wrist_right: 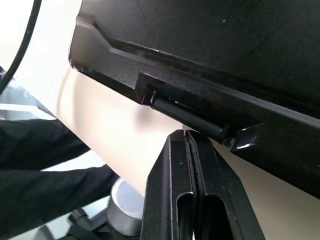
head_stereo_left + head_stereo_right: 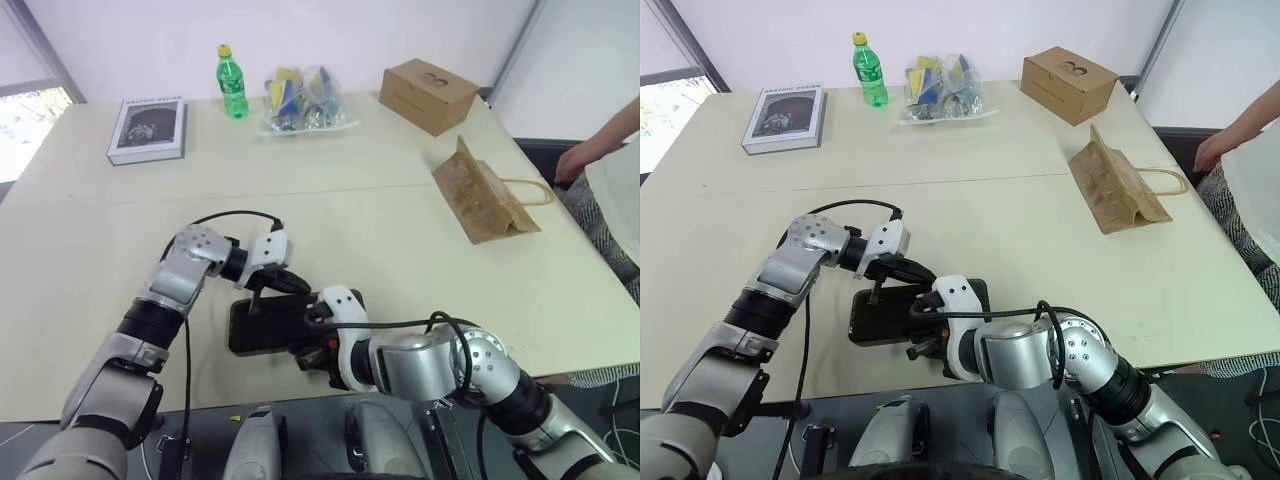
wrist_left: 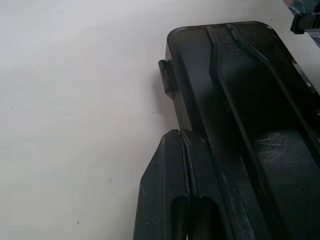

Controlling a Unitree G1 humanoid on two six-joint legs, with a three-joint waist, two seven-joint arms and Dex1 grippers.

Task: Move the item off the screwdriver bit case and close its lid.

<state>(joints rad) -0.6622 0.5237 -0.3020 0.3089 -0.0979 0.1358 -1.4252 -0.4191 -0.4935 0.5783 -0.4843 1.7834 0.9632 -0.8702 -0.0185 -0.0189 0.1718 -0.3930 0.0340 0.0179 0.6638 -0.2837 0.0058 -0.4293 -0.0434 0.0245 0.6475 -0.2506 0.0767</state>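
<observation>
A pale cream table (image 2: 330, 215) stands against a white wall, with a window at the far left. On the near edge lies the screwdriver bit case (image 2: 262, 325), its smoky lid (image 3: 240, 100) down flat. The left gripper (image 2: 262, 287), fingers together, rests at the case's far edge beside the latch tab (image 3: 164, 76). The right gripper (image 1: 192, 145), fingers together, sits at the near hinge edge. The paper bag (image 2: 482, 195) lies well apart at the right, near a person's hand (image 2: 572, 160) cut off by the frame. The case's contents are hard to make out.
</observation>
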